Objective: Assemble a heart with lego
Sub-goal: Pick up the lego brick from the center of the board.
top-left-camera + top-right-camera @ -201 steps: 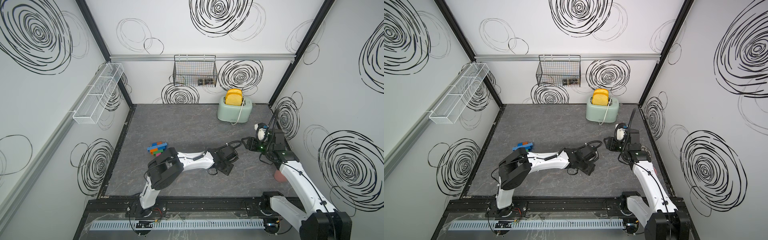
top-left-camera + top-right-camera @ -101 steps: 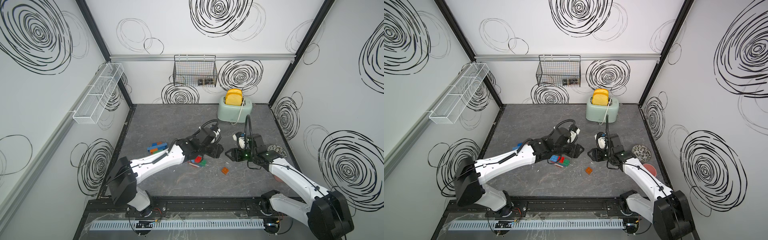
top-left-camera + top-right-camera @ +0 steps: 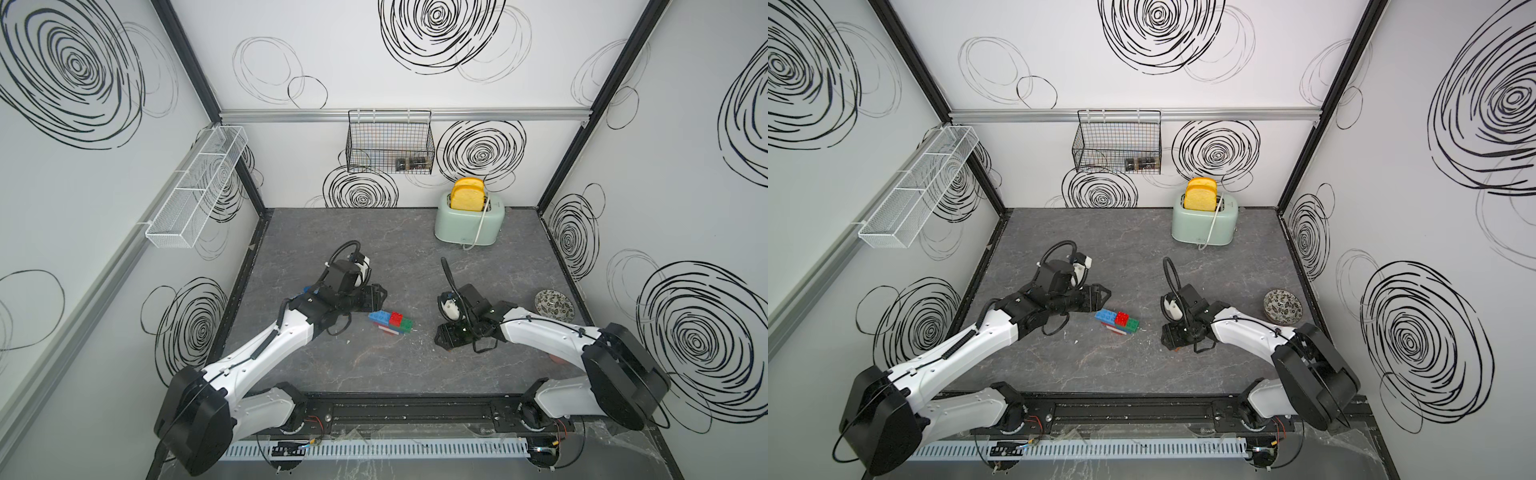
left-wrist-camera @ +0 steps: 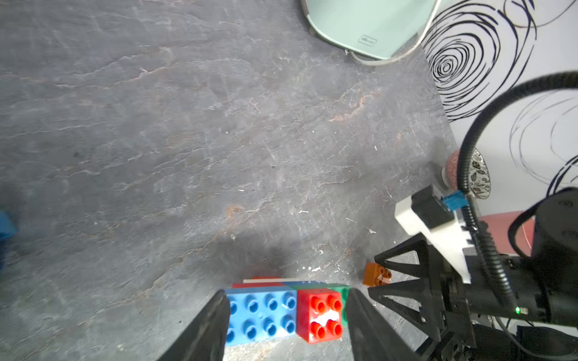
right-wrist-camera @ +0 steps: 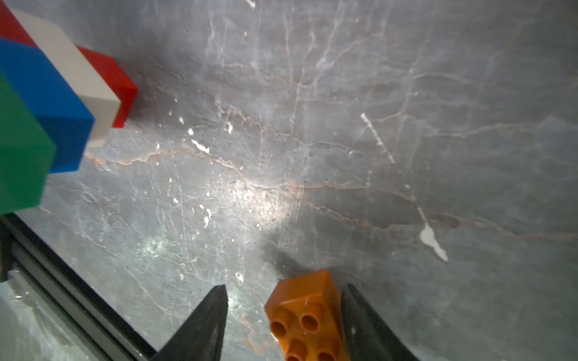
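Note:
A stacked lego piece lies mid-table, with blue, red and green bricks on top and white and red layers below. My left gripper is open just behind it; in the left wrist view its jaws straddle the blue brick and the red brick. My right gripper is open low over the table, to the right of the piece. A loose orange brick lies between its fingers, close to one of them and apart from the other.
A mint toaster with toast stands at the back right. A patterned dish sits by the right wall, and a pink bowl lies under the right arm. More lego lies behind the left arm. A wire basket hangs on the back wall.
The right gripper has moved toward the front and come down around the orange brick. The left arm has pulled back to the left of the stacked piece. Both grippers have opened slightly.

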Available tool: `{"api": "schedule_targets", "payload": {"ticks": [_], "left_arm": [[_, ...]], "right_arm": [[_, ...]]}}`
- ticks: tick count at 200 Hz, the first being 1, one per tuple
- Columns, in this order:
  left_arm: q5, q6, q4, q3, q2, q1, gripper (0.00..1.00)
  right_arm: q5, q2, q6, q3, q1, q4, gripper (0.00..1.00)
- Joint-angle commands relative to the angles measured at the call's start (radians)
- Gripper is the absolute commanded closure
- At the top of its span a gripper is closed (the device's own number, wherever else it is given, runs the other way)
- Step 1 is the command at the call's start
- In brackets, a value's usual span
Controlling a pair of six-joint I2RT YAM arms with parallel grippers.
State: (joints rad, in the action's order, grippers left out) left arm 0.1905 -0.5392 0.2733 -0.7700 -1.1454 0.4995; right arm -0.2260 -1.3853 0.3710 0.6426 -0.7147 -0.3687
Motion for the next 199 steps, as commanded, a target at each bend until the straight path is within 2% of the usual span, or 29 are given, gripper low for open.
{"api": "schedule_targets", "payload": {"ticks": [1,42,56,73,86,105,124,137,199], "left_arm": [[0.055,-0.009,-0.036,0.046,0.040,-0.053,0.36],[0.099,-0.010,-0.055,0.099,0.064,-0.093,0.36],[0.104,-0.012,-0.061,0.106,0.067,-0.095,0.36],[0.107,-0.014,-0.066,0.112,0.068,-0.096,0.36],[0.106,-0.013,-0.065,0.116,0.072,-0.098,0.36],[0.105,-0.015,-0.065,0.123,0.077,-0.102,0.36],[0.105,-0.017,-0.065,0.129,0.079,-0.105,0.36],[0.105,-0.019,-0.066,0.132,0.081,-0.105,0.36],[0.110,-0.017,-0.068,0.141,0.076,-0.124,0.35]], "right_arm": [[0.094,-0.014,0.050,0.034,-0.049,-0.060,0.39],[0.182,-0.039,0.095,0.074,-0.138,-0.128,0.42],[0.200,-0.040,0.104,0.077,-0.148,-0.135,0.47],[0.213,-0.047,0.108,0.078,-0.149,-0.140,0.57],[0.220,-0.054,0.108,0.083,-0.151,-0.150,0.60],[0.224,-0.054,0.105,0.088,-0.159,-0.162,0.60],[0.235,-0.054,0.106,0.091,-0.173,-0.170,0.51],[0.246,-0.055,0.106,0.091,-0.181,-0.172,0.49],[0.271,-0.065,0.105,0.108,-0.202,-0.195,0.63]]}}
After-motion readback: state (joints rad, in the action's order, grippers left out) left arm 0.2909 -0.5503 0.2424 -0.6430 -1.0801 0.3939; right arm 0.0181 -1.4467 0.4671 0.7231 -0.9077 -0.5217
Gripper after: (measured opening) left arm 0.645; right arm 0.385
